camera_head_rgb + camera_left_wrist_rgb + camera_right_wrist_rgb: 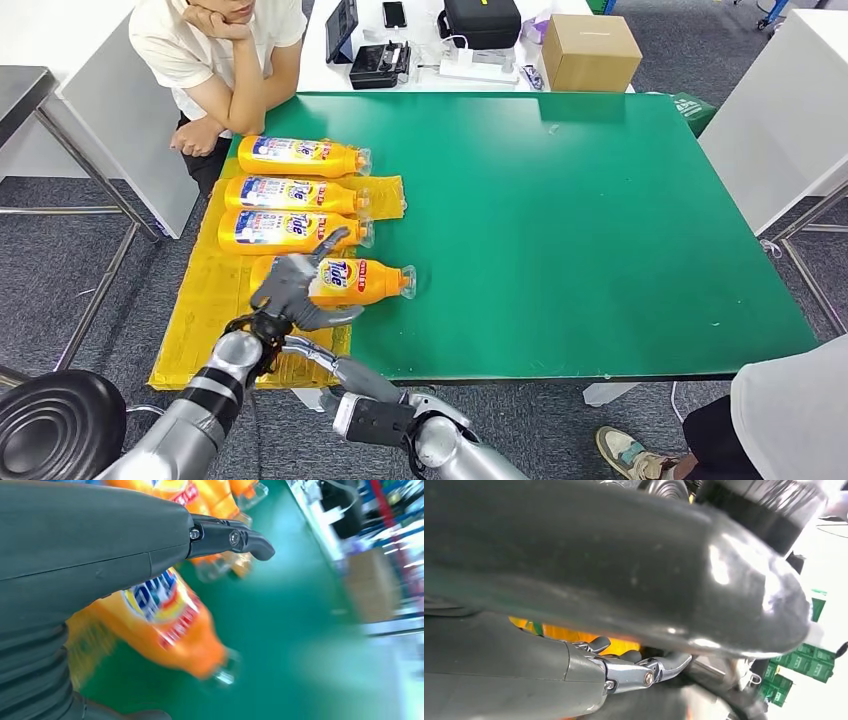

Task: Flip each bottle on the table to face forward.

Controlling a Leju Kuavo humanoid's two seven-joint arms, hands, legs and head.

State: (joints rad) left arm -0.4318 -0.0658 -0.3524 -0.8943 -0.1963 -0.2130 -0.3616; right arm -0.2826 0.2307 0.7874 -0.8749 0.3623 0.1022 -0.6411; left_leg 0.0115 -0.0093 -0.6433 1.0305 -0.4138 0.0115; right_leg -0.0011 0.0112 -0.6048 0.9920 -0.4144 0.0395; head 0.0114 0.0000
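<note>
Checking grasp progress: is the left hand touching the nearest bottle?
Not touching. The head view shows the left hand open over the nearest bottle, fingers held above it.

We see the right half of the green table point(600, 230) bare, so a hand could sweep freely there from the near edge to the far edge. The left side is crowded: four orange bottles lie in a column on the yellow mat point(200, 310), close to one another, with only narrow gaps between the three far bottles point(290, 192). Our left hand point(295, 290) hovers over the nearest bottle point(360, 281), closing that approach from the near side. A seated person point(225, 60) leans at the far left corner, beside the farthest bottle. A cardboard box point(590, 50) and black cases point(480, 22) stand on the white table beyond the far edge.
</note>
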